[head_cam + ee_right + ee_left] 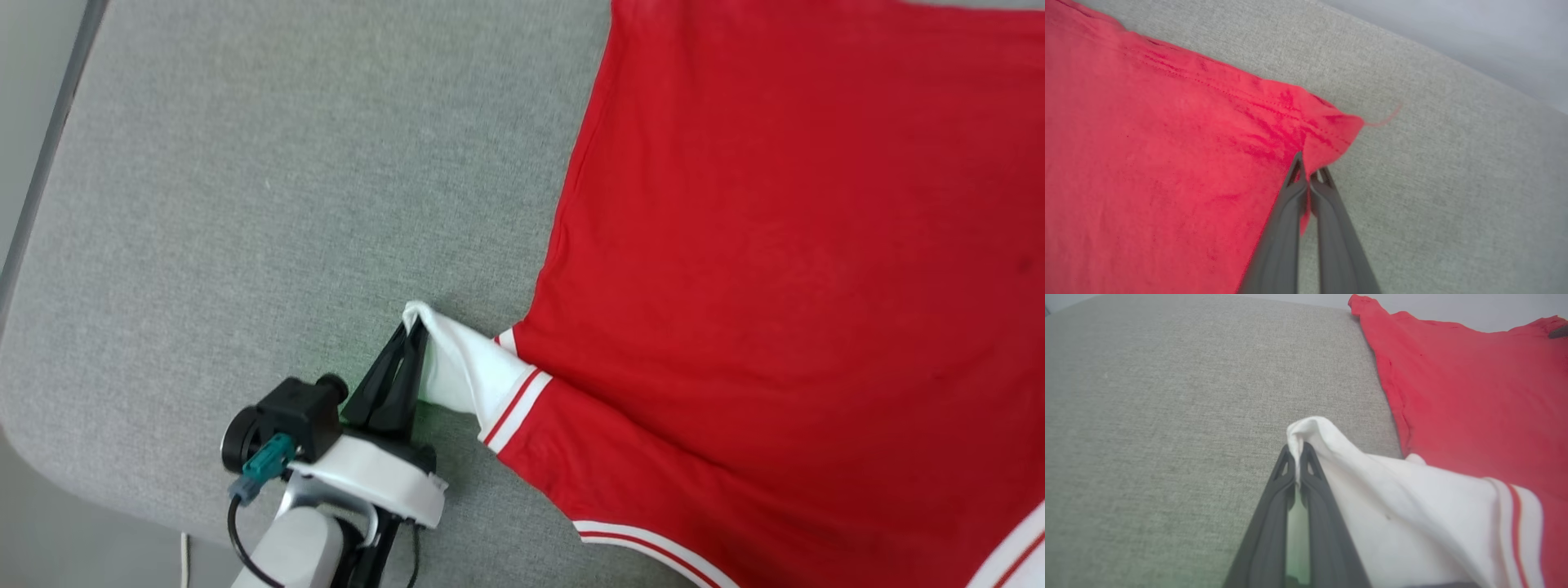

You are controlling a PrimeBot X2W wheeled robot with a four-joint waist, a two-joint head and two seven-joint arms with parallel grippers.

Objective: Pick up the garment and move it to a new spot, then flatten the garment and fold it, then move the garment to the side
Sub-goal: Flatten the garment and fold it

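Left claw [412, 327] pinched tight on white sleeve [461, 367] tip; right claw [1308, 167] clamped on red hem corner. Garment [775, 245] spread on grey counter [245, 204], body lying rightward and away from left claw. 2 grips on, probably stretch-and-lift next.

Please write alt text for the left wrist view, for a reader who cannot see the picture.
The left gripper is shut on the tip of the white sleeve of the garment, pinching the cloth into a peak. The garment's red body lies spread at the right on a grey fabric surface, with red-and-white stripes next to the sleeve.
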